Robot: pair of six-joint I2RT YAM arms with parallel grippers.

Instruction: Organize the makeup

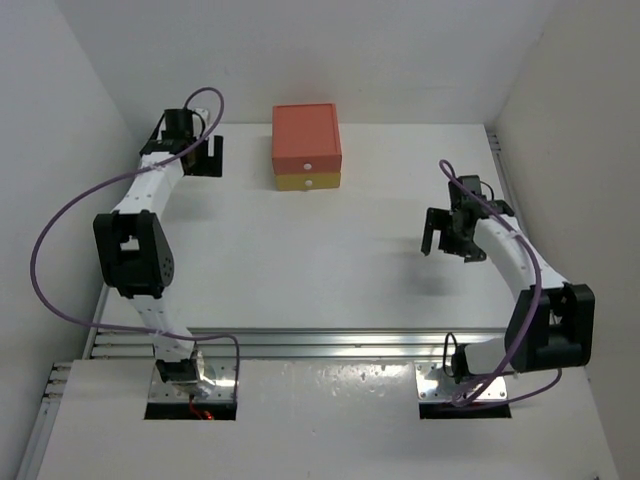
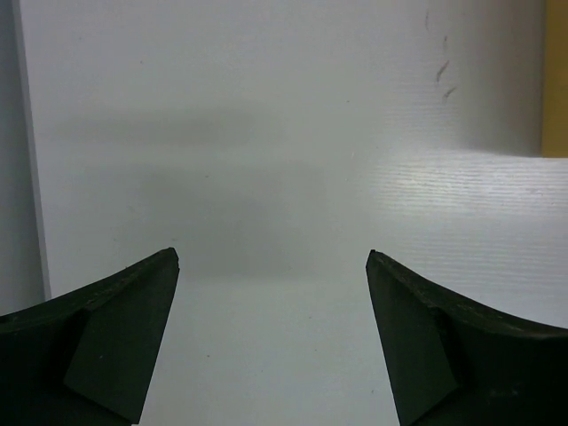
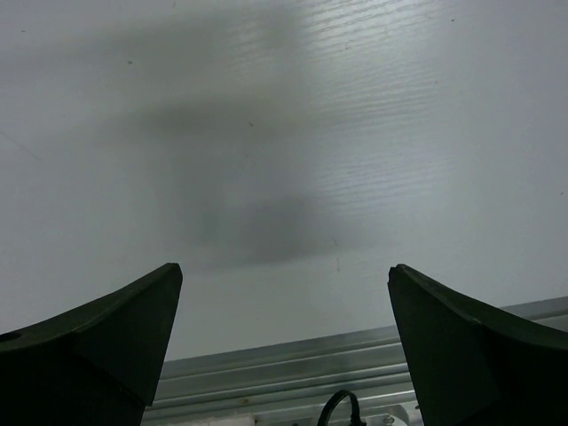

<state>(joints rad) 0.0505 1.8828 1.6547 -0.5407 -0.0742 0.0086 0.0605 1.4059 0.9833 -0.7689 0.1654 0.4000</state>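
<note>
**A:** First entry, nearest?

**B:** Bright aluminium rail (image 1: 330, 340), running across the near edge of the white desk (image 1: 300, 260). Both arm bases sit nearer than it. Purple cables (image 1: 34, 262) loop off the arms.

**A:** Right side, mid-depth?

**B:** Right end effector (image 1: 447, 245), black, two-fingered, above bare desk and well apart from everything else. Its wrist view shows the fingers (image 3: 106, 328) spread wide: released, nothing between them.

**A:** Far left?

**B:** Left end effector (image 1: 203, 160), black, at the far left corner near the back wall. Its fingers (image 2: 115, 328) are spread wide: released, nothing held. A yellow strip shows at the right edge of its wrist view.

**A:** Far centre?

**B:** Box of two drawers (image 1: 306, 140), orange-red upper over yellow lower, each with a small white knob, both shut. It stands by the back wall.

**A:** And the makeup?

**B:** No view shows it, so I cannot tell where it lies.
</note>
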